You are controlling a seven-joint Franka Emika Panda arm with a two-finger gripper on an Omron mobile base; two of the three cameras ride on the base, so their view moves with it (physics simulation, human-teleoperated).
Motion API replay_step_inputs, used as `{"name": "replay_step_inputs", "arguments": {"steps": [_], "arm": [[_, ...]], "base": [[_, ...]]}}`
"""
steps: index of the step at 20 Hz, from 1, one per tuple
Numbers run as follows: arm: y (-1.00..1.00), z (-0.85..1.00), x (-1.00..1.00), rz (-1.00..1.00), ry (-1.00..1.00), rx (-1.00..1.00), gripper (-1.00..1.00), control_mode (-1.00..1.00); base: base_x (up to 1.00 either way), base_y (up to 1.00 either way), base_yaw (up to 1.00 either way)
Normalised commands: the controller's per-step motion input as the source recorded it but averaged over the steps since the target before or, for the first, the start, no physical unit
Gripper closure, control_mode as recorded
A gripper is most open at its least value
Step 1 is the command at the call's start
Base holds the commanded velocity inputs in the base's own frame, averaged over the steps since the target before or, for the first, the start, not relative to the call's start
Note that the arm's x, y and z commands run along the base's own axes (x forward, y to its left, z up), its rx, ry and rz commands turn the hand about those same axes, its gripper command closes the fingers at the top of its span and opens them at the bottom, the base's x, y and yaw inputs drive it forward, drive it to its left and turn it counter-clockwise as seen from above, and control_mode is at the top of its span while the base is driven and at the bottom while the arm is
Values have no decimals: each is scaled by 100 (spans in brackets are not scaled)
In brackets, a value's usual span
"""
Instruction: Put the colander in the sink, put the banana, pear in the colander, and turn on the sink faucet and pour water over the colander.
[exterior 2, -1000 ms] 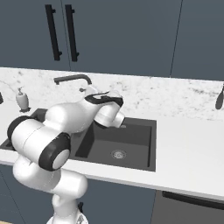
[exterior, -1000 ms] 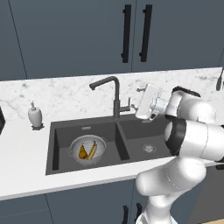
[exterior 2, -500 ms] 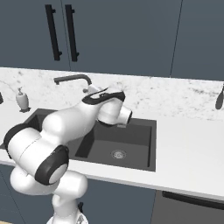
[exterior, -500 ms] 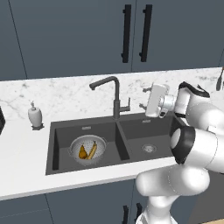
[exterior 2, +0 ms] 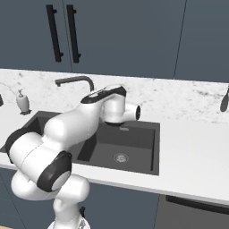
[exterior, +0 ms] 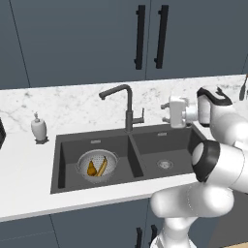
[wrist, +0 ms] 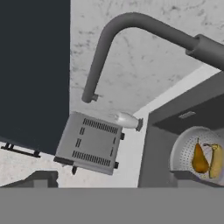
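1. Notably, your gripper (exterior: 164,112) hung in the air over the right basin of the sink (exterior: 181,141), level with the lever on the sink faucet (exterior: 127,109) and just to that lever's right, with a gap between them.
2. You had the jaws spread wide, near their full opening, holding nothing and touching nothing.
3. You could see the colander (exterior: 97,165) sitting upright in the left basin, near the middle of that basin.
4. Inside it lay 2 fruits: the pear (exterior: 91,168) on the left and the banana (exterior: 102,166) beside it on the right, each leaning against the colander's wall.
5. From the hand camera you saw the same pairing, pear (wrist: 199,159) touching or nearly touching banana (wrist: 215,159) in the colander (wrist: 183,153).
6. Your faucet spout (wrist: 131,41) arched toward the left basin; I cannot tell from these views whether its tip stood over the colander.
7. You also had a white soap dispenser (exterior: 38,129) on the marble counter (exterior: 72,104) left of the sink, and a grey toaster (wrist: 90,143) in the hand camera.
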Motion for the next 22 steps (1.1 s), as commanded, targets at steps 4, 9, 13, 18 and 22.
{"name": "replay_step_inputs", "arguments": {"steps": [4,9,13,18,22], "arm": [[-13,-36,0,0,-32,-37,-100,-100],[-2,-18,12,-2,-45,-33,-100,-100],[-1,-14,14,-8,-55,-25,-100,-100],[0,-7,37,-11,-52,-17,-100,-100],[-4,-10,50,-12,-42,-10,-100,-100]], "base": [[0,0,0],[0,0,0],[0,0,0],[0,0,0],[0,0,0]]}}
